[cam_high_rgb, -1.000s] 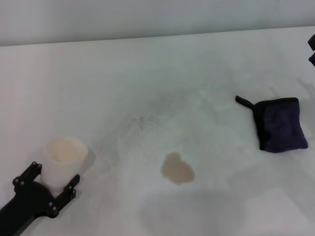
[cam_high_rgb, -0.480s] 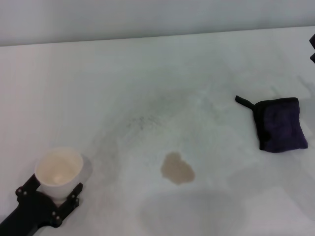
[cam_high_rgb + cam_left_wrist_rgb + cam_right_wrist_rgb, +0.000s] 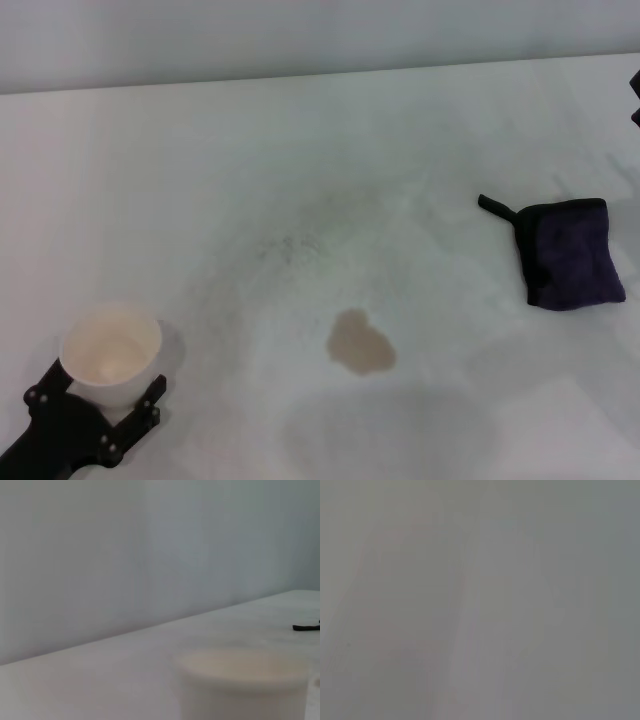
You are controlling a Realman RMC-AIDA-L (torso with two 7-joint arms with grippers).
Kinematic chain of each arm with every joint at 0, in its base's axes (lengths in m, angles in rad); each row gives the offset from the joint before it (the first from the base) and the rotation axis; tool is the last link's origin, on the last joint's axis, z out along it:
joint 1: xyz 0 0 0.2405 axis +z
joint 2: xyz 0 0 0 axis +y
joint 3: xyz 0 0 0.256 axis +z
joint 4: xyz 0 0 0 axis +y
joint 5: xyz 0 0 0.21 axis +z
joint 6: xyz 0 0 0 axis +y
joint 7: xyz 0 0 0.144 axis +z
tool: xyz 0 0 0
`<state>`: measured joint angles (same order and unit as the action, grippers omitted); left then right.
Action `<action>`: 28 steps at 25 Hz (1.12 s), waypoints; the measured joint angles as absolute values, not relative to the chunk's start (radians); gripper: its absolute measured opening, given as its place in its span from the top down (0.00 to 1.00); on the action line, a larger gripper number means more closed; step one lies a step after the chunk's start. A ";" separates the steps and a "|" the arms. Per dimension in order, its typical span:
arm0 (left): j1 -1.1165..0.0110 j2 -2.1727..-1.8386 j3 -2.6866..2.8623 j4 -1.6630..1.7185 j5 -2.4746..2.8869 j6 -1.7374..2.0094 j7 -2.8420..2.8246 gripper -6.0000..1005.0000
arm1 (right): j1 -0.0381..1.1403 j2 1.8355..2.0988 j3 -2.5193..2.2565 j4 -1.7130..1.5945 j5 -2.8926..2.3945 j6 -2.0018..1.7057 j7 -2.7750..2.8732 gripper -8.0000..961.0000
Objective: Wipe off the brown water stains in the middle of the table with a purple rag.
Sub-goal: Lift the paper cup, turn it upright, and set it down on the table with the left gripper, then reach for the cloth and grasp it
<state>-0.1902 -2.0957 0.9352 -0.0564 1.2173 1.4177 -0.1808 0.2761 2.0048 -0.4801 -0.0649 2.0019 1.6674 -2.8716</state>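
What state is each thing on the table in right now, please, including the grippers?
paper cup: upright, between the open fingers of the left gripper.
left gripper: open around the cup at the table's near left.
brown water stains: unwiped, mid-table.
purple rag: folded, lying untouched at the right.
table: white, faintly smeared.
right gripper: only a dark edge shows at the far right.
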 joint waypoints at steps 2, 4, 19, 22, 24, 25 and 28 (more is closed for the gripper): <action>-0.189 -2.096 0.935 -0.058 1.215 1.419 -0.181 0.22 | 0.276 2.005 -0.480 -0.066 2.002 1.667 -2.872 0.12; -0.188 -2.096 0.934 -0.060 1.215 1.419 -0.181 0.20 | 0.276 2.005 -0.480 -0.066 2.002 1.667 -2.872 0.12; -0.172 -2.098 0.937 -0.151 1.158 1.451 -0.097 0.11 | 0.283 2.005 -0.480 -0.079 2.002 1.644 -2.873 0.12; -0.152 -2.098 0.937 -0.155 1.151 1.474 -0.090 0.11 | 0.284 2.005 -0.480 -0.081 2.002 1.638 -2.875 0.12; -0.139 -2.099 0.935 -0.157 1.147 1.483 -0.090 0.11 | 0.284 2.005 -0.480 -0.082 2.002 1.636 -2.875 0.12; -0.131 -2.100 0.934 -0.158 1.144 1.485 -0.090 0.11 | 0.285 2.005 -0.480 -0.082 2.002 1.635 -2.875 0.12; -0.111 -2.100 0.934 -0.166 1.127 1.497 -0.089 0.11 | 0.285 2.005 -0.478 -0.089 2.004 1.630 -2.874 0.12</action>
<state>-0.1108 -2.1002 0.9340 -0.1661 1.1274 1.4972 -0.0892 0.2851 2.0049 -0.4785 -0.0894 2.0044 1.6304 -2.8742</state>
